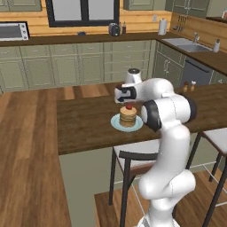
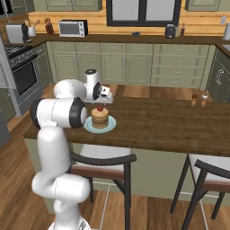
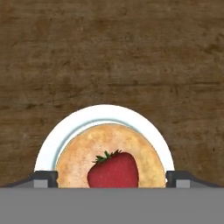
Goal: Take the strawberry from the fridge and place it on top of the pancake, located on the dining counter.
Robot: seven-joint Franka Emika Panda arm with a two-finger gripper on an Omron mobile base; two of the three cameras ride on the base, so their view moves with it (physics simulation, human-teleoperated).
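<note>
in the hand view, lower centre, the strawberry rests on the pancake on the dining counter. the gripper straddles it, fingertips spread wide (nothing held); a straight lift clears it.

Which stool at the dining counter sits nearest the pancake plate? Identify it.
The stool directly below the plate, beside the robot's arm; the other stool sits far along the dining counter, near the shakers.
</note>
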